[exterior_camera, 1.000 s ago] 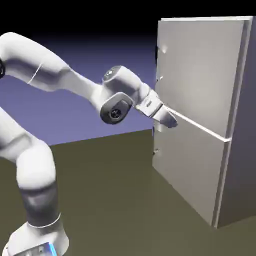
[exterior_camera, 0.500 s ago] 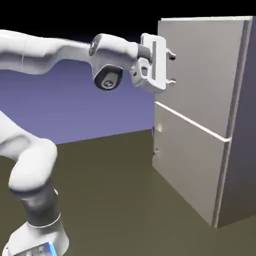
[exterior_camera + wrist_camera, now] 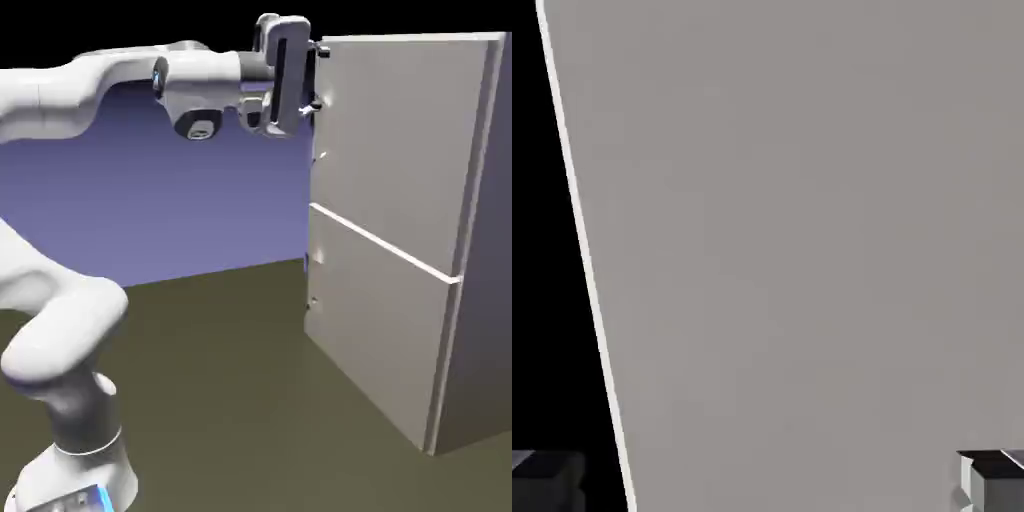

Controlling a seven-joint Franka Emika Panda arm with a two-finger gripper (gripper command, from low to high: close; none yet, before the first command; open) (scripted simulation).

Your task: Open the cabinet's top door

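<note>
My gripper (image 3: 318, 76) now stands level at the top left corner of the tall plain light-grey cabinet (image 3: 480, 250), jaws spread wide and holding nothing. A second ago it was lower, near the thin seam (image 3: 385, 246) between the two panels, pointing down at a slant; half a second ago it was partway up the cabinet's left edge. So I have climbed from seam height to the cabinet's top, and the hand has turned so that its fingers face the panel.

The top door (image 3: 400, 140), the larger flat upper light-grey panel, is shut and flush with the cabinet; the seam below it runs unbroken. The shorter lower panel (image 3: 375, 330) is shut as well. The cabinet stands on the dark olive floor (image 3: 220, 400).

A small dark mark on the cabinet's left edge, just below the gripper, looks like the door's vertical handle (image 3: 322, 98), though it is too small to be sure. The fingers appear just beside that edge; contact I cannot tell.

In the hand view, the flat grey door face (image 3: 812, 250) fills most of the picture, its pale left edge slanting against black. Both grey fingertips (image 3: 547, 475) show at the bottom corners with nothing between them.

Judgement: the approach is nearly done and the grasp not yet made. Next I should settle the jaws around the handle before closing.
</note>
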